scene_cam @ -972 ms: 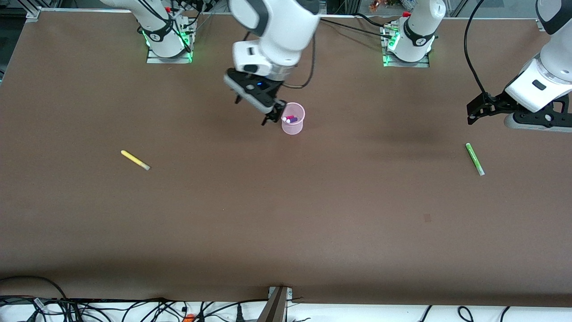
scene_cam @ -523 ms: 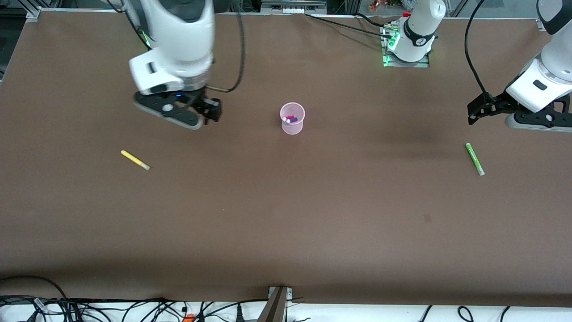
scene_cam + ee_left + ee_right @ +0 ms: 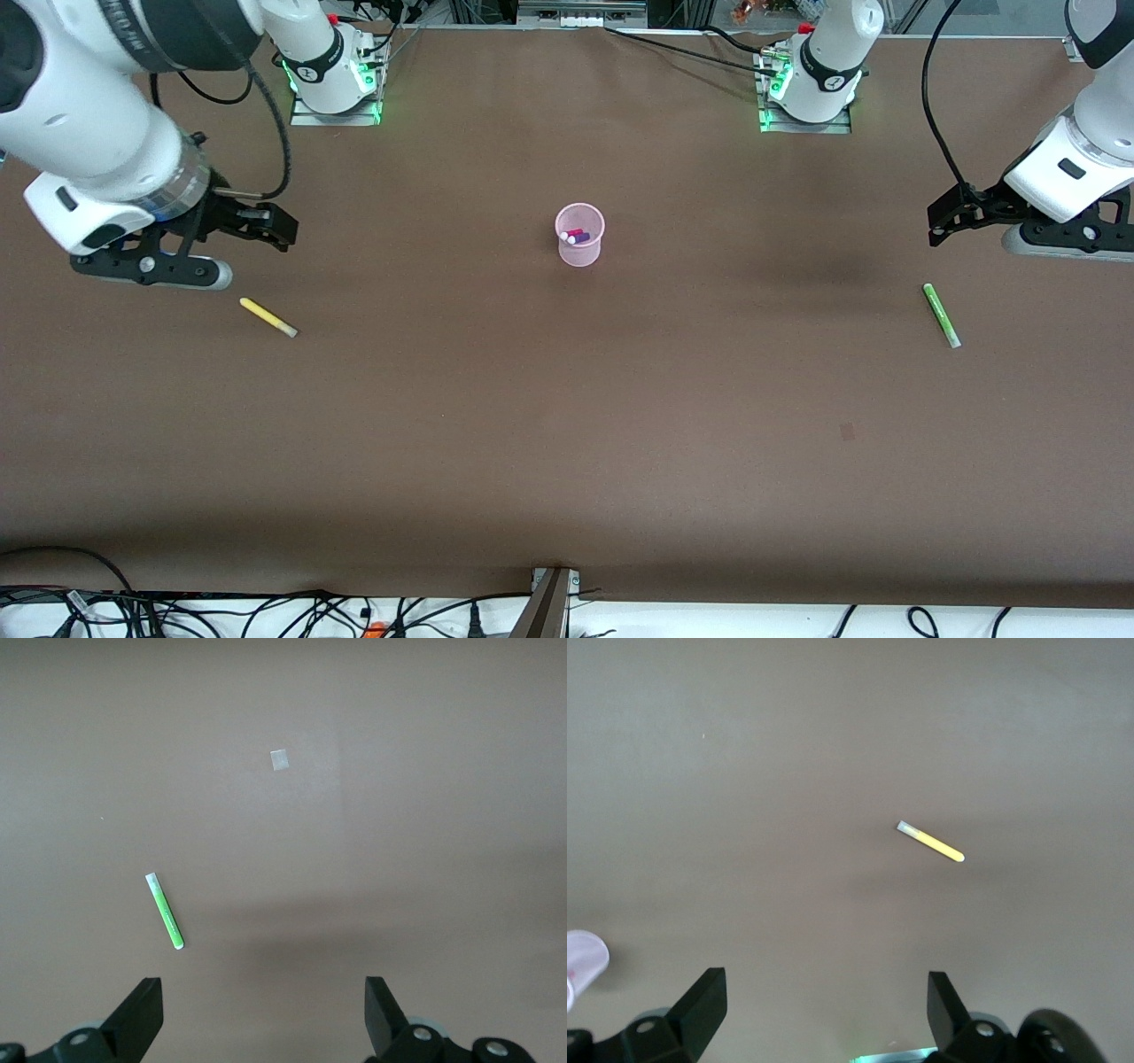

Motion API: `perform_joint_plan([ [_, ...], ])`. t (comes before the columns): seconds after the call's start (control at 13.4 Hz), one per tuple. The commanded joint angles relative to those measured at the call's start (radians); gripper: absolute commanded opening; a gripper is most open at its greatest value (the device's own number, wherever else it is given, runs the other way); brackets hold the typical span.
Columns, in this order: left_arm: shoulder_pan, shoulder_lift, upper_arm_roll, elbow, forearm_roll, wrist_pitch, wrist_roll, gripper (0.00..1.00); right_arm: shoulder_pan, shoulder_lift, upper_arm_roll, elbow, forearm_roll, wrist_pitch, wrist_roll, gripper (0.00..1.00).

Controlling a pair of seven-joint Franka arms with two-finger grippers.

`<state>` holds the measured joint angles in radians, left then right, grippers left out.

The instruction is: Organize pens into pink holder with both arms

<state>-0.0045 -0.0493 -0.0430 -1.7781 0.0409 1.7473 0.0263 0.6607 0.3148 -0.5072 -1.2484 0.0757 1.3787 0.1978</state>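
Note:
The pink holder (image 3: pixel 580 236) stands upright mid-table with the magenta pen (image 3: pixel 574 234) and the dark purple pen (image 3: pixel 581 238) inside. Its rim shows at the edge of the right wrist view (image 3: pixel 583 961). The yellow pen (image 3: pixel 268 317) lies flat toward the right arm's end, also in the right wrist view (image 3: pixel 932 842). The green pen (image 3: pixel 941 315) lies flat toward the left arm's end, also in the left wrist view (image 3: pixel 165 912). My right gripper (image 3: pixel 275 229) is open and empty, up over the table beside the yellow pen. My left gripper (image 3: pixel 946 221) is open and empty, up over the table beside the green pen.
The brown table (image 3: pixel 567 425) carries a small pale patch (image 3: pixel 847 431), also in the left wrist view (image 3: pixel 280 760). Both arm bases (image 3: pixel 335 80) stand along the table's edge farthest from the front camera. Cables (image 3: pixel 266 611) lie along the nearest edge.
My right arm has swung away from the pink holder, empty, toward its own end of the table, and now hovers beside the yellow pen. The left arm has not moved.

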Motion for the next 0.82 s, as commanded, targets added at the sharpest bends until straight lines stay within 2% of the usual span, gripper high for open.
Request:
perform_joint_plan([
  [0.0, 0.003, -0.001, -0.005, 0.016, 0.022, -0.022, -0.002, 1.00, -0.022, -0.028, -0.039, -0.039, 0.073, -0.003, -0.100, 1.00],
  [0.22, 0.001, -0.003, -0.006, 0.016, 0.022, -0.023, -0.005, 1.00, -0.023, -0.028, -0.060, -0.040, 0.076, -0.026, -0.101, 1.00],
  [0.6, 0.000, -0.003, -0.006, 0.016, 0.022, -0.028, -0.006, 1.00, -0.026, -0.028, -0.063, -0.040, 0.061, 0.023, -0.100, 1.00],
  [0.67, 0.000, -0.003, -0.006, 0.016, 0.022, -0.028, -0.006, 1.00, -0.045, -0.026, -0.050, -0.040, 0.056, 0.036, -0.098, 1.00],
  [0.75, 0.000, -0.003, -0.006, 0.016, 0.022, -0.028, -0.006, 1.00, -0.093, -0.028, -0.001, -0.039, 0.047, 0.036, -0.098, 1.00],
])
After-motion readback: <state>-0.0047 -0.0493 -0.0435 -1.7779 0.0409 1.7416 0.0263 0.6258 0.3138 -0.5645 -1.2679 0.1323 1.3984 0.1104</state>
